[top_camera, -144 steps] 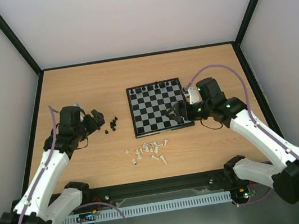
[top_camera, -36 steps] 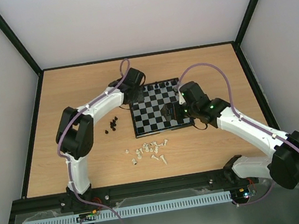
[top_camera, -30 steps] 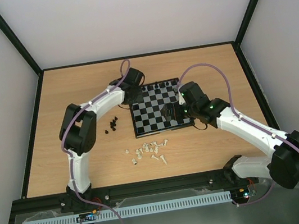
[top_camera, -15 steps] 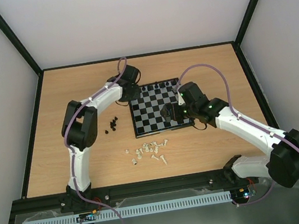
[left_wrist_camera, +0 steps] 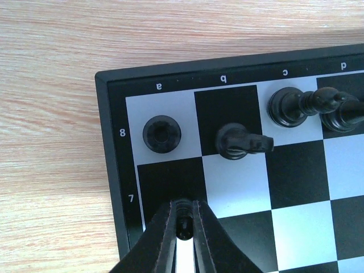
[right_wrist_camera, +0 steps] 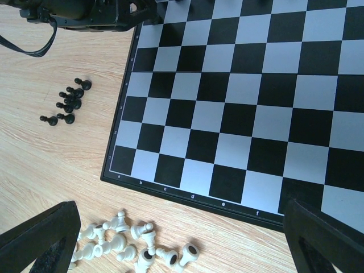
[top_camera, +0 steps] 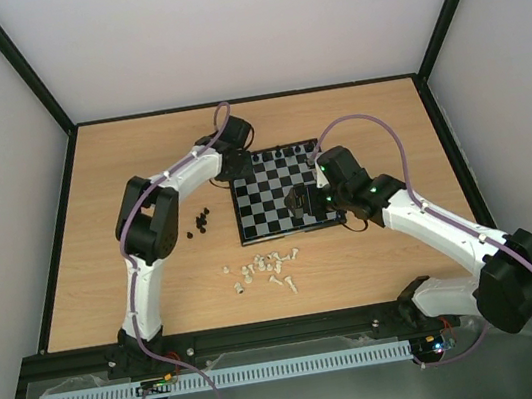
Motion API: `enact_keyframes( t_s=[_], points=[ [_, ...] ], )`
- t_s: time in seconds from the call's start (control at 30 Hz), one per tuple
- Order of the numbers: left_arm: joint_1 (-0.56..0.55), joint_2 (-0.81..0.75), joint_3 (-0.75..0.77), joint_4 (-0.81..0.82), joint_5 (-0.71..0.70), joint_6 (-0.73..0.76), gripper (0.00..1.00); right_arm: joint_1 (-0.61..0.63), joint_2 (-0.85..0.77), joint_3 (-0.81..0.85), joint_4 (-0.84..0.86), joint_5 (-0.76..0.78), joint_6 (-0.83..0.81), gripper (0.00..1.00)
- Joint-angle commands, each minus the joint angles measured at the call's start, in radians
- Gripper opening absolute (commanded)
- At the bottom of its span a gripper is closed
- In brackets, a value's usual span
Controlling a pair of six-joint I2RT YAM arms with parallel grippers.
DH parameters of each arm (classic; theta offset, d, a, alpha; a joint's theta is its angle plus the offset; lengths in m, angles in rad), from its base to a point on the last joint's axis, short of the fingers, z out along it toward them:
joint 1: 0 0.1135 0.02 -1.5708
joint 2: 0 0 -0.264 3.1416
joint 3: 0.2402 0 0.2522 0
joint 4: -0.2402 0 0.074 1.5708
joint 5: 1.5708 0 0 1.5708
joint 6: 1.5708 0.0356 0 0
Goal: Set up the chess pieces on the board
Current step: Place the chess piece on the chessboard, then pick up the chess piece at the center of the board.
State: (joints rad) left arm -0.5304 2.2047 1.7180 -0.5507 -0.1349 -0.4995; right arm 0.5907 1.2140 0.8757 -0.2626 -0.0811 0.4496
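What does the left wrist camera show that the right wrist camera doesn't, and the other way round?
Left wrist only: the left end effector pinching a small black piece by square a7, plus a black rook and black knight on row 8. Right wrist only: loose black pawns and a heap of white pieces on the wooden table, beside many bare squares. Both: the chessboard on that table.

Between the fingers [left_wrist_camera: 162, 242] of the left gripper [left_wrist_camera: 183, 206], a black piece [left_wrist_camera: 182, 220] shows only partly; its kind is unclear.
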Motion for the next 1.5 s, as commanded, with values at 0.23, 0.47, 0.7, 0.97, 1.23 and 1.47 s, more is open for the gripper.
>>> enact_keyframes(
  t_s=[0.23, 0.47, 0.7, 0.97, 1.23, 1.47],
  points=[
    [0.012, 0.022, 0.029, -0.022, -0.006, 0.006, 0.06, 0.006, 0.008, -0.013, 0.005, -0.018, -0.001, 0.99],
    [0.017, 0.019, 0.026, -0.016, 0.007, 0.0, 0.21, 0.006, 0.009, -0.015, 0.006, -0.021, 0.0, 0.99],
    [0.014, -0.035, 0.003, -0.011, 0.001, 0.0, 0.25, 0.006, 0.009, -0.016, 0.01, -0.033, -0.002, 0.99],
    [-0.031, -0.286, -0.221, -0.024, -0.092, -0.034, 0.35, 0.006, 0.002, -0.017, 0.01, -0.046, -0.003, 0.99],
    [-0.039, -0.596, -0.587, 0.006, -0.14, -0.096, 0.65, 0.006, -0.006, -0.021, 0.014, -0.067, -0.003, 0.99],
    [-0.007, -0.562, -0.647, 0.048, -0.127, -0.075, 0.58, 0.005, -0.007, -0.021, 0.019, -0.082, -0.005, 0.99]
  ],
)
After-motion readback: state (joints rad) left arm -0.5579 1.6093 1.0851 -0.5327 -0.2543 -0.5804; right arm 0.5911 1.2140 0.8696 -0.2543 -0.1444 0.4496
